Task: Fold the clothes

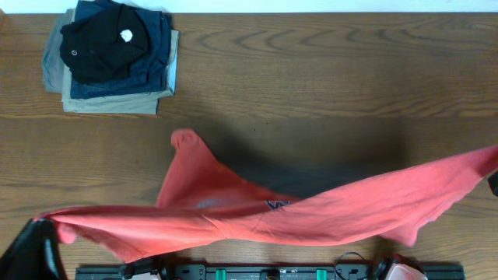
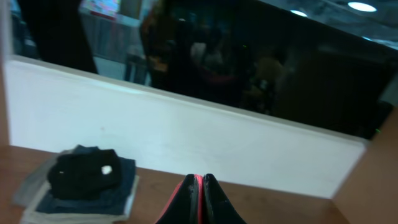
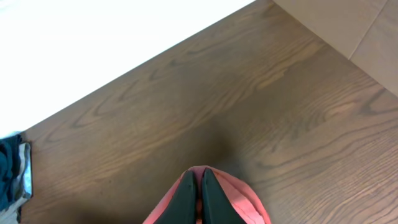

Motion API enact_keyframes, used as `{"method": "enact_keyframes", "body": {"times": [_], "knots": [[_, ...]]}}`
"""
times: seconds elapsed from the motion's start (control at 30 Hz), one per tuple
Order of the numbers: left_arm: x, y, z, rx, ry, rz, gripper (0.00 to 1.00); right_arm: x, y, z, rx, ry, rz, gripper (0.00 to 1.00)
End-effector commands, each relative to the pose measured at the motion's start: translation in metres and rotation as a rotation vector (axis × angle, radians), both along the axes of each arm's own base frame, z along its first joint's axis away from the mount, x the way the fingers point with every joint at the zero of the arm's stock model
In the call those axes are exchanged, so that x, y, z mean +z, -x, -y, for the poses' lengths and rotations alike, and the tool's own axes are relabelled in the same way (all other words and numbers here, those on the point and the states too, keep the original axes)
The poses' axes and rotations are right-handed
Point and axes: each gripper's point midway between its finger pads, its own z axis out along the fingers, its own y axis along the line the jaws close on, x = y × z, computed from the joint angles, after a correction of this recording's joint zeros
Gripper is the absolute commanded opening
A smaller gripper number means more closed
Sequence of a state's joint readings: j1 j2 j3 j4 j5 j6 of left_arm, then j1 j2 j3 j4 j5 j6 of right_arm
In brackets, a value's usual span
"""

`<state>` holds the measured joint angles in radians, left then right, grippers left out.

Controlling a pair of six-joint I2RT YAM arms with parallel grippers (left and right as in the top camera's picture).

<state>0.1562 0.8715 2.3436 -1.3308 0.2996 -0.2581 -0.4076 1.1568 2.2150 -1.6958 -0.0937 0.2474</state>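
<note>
The coral-red T-shirt [image 1: 257,210] hangs stretched across the front of the table, lifted at both ends, with one sleeve [image 1: 187,144] trailing onto the wood. A small printed logo [image 1: 278,204] shows near its middle. My left gripper [image 2: 198,182] is shut on the shirt's left end, at the overhead view's bottom left [image 1: 48,224]; red cloth shows between its fingers. My right gripper [image 3: 199,177] is shut on the shirt's right end [image 3: 249,199], at the overhead view's right edge [image 1: 493,180].
A stack of folded black, navy and khaki garments [image 1: 113,54] sits at the table's back left, also in the left wrist view [image 2: 84,180]. A white wall [image 2: 186,130] borders the table's far edge. A black rail [image 1: 272,272] runs along the front edge.
</note>
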Motion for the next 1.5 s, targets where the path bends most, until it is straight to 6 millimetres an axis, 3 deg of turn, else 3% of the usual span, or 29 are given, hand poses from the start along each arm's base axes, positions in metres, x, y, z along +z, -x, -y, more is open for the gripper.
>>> {"method": "enact_keyframes", "body": {"times": [0.0,0.1,0.17,0.27,0.4,0.5,0.63,0.77,0.83,0.87,0.9,0.93,0.97,1.0,1.1,1.2,1.4,1.47], "knots": [[0.003,-0.030,-0.028,0.140,0.016,-0.038,0.06,-0.004,-0.013,0.008,-0.001,-0.001,-0.031,0.01],[-0.003,-0.071,-0.039,0.161,0.023,-0.107,0.06,-0.008,-0.036,0.014,0.014,-0.019,-0.045,0.02],[-0.012,-0.109,-0.044,0.158,0.028,-0.174,0.06,-0.010,-0.057,0.024,0.007,-0.036,-0.049,0.01],[-0.034,-0.178,-0.055,0.158,0.038,-0.297,0.06,-0.019,-0.094,0.041,-0.013,-0.061,-0.061,0.01],[-0.082,-0.277,-0.057,0.078,0.067,-0.467,0.06,-0.042,-0.150,0.066,-0.036,-0.098,-0.095,0.01],[-0.130,-0.344,-0.051,-0.021,0.106,-0.584,0.06,-0.072,-0.190,0.084,-0.043,-0.128,-0.143,0.01],[-0.193,-0.415,-0.047,-0.083,0.142,-0.686,0.06,-0.124,-0.241,0.101,-0.043,-0.172,-0.218,0.01],[-0.250,-0.476,-0.037,-0.116,0.138,-0.726,0.06,-0.178,-0.291,0.102,-0.020,-0.204,-0.274,0.03],[-0.285,-0.499,-0.025,-0.140,0.134,-0.763,0.06,-0.207,-0.310,0.095,0.004,-0.213,-0.315,0.11],[-0.299,-0.506,-0.020,-0.149,0.134,-0.784,0.11,-0.221,-0.318,0.091,0.015,-0.218,-0.337,0.17],[-0.316,-0.511,-0.015,-0.157,0.134,-0.815,0.15,-0.234,-0.323,0.089,0.023,-0.218,-0.360,0.29],[-0.329,-0.513,-0.010,-0.163,0.135,-0.841,0.17,-0.247,-0.326,0.085,0.031,-0.224,-0.387,0.47],[-0.342,-0.513,-0.005,-0.171,0.135,-0.874,0.24,-0.259,-0.329,0.082,0.037,-0.231,-0.413,0.81],[-0.351,-0.511,-0.001,-0.179,0.130,-0.901,0.27,-0.270,-0.329,0.080,0.039,-0.237,-0.439,0.97],[-0.361,-0.501,0.011,-0.212,0.093,-0.951,0.30,-0.288,-0.324,0.078,0.036,-0.257,-0.498,0.99],[-0.362,-0.486,0.026,-0.239,0.078,-1.001,0.40,-0.291,-0.313,0.073,0.039,-0.280,-0.540,0.99],[-0.396,-0.436,0.085,-0.336,0.031,-1.220,0.78,-0.294,-0.290,0.033,0.128,-0.449,-0.631,0.99],[-0.408,-0.419,0.108,-0.375,0.004,-1.280,0.80,-0.295,-0.282,0.026,0.138,-0.481,-0.662,0.99]]}}
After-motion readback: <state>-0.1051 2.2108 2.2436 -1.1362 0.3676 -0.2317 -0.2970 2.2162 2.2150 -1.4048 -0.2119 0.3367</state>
